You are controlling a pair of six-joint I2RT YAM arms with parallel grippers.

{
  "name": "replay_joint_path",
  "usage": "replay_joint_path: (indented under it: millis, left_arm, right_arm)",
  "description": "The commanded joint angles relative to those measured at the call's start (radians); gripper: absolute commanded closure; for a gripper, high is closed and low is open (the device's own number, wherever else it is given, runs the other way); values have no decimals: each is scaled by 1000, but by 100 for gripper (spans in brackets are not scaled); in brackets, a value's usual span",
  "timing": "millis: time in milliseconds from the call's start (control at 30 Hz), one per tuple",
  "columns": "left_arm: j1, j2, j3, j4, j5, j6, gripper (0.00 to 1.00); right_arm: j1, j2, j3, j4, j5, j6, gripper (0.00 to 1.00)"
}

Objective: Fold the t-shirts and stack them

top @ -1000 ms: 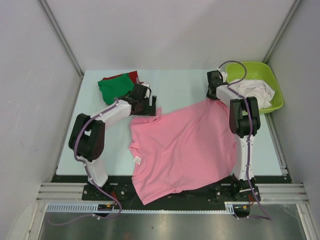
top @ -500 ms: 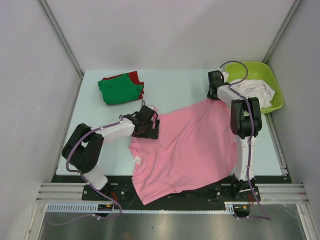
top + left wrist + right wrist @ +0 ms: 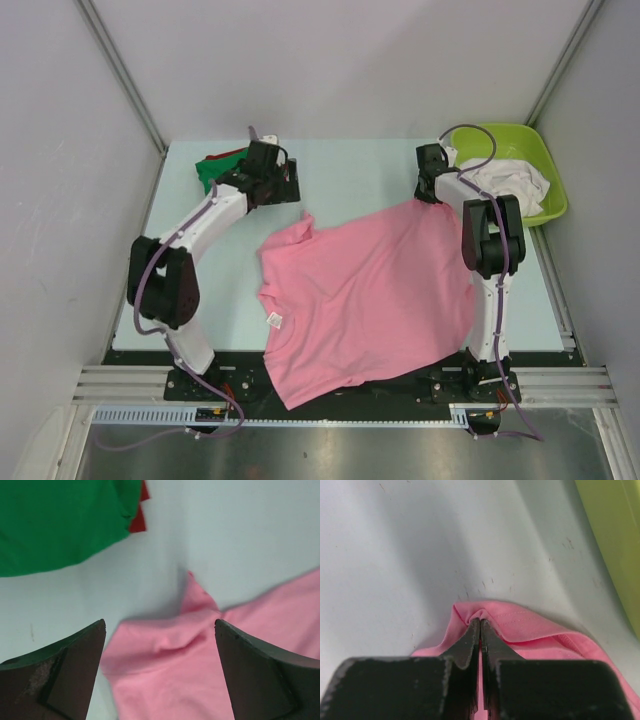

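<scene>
A large pink t-shirt [image 3: 370, 290] lies spread across the middle of the table, its small neck label [image 3: 274, 320] near the left edge. My right gripper [image 3: 427, 196] is shut on the shirt's far right corner; in the right wrist view the fingers [image 3: 480, 620] pinch a fold of pink hem [image 3: 530, 630]. My left gripper [image 3: 280, 183] hangs open above the table at the back left. In its wrist view the jaws [image 3: 160, 622] stand wide and hold nothing, with the pink sleeve [image 3: 200, 670] below. The green t-shirt [image 3: 55, 520] lies folded on the red one [image 3: 139, 520].
A lime-green tub [image 3: 520, 150] stands at the back right corner with white t-shirts [image 3: 510, 180] in it, just beside my right arm. My left arm partly covers the green and red stack [image 3: 208, 172]. White walls close in the table on three sides.
My left gripper dipped onto the pink sleeve half a second ago, then rose and swung back toward the green stack, open. The right gripper has kept its hold in place.
</scene>
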Motion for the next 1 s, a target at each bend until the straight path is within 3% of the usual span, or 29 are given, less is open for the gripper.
replay_joint_path:
  millis: [0, 167, 433, 700, 967]
  left_arm:
    - [80, 142, 61, -43, 46, 42, 5]
    - [86, 248, 124, -66, 38, 59, 5]
    - [87, 277, 41, -11, 84, 44, 6]
    - [81, 115, -140, 30, 138, -8, 7]
    - [-8, -112, -324, 55, 101, -47, 7]
  right_arm:
    - [-5, -64, -20, 25, -13, 26, 100]
    - [-12, -53, -21, 28, -16, 21, 100]
    - [-22, -52, -12, 30, -16, 15, 100]
    - [-28, -52, -9, 22, -20, 18, 100]
    - [-22, -46, -14, 25, -23, 21, 100]
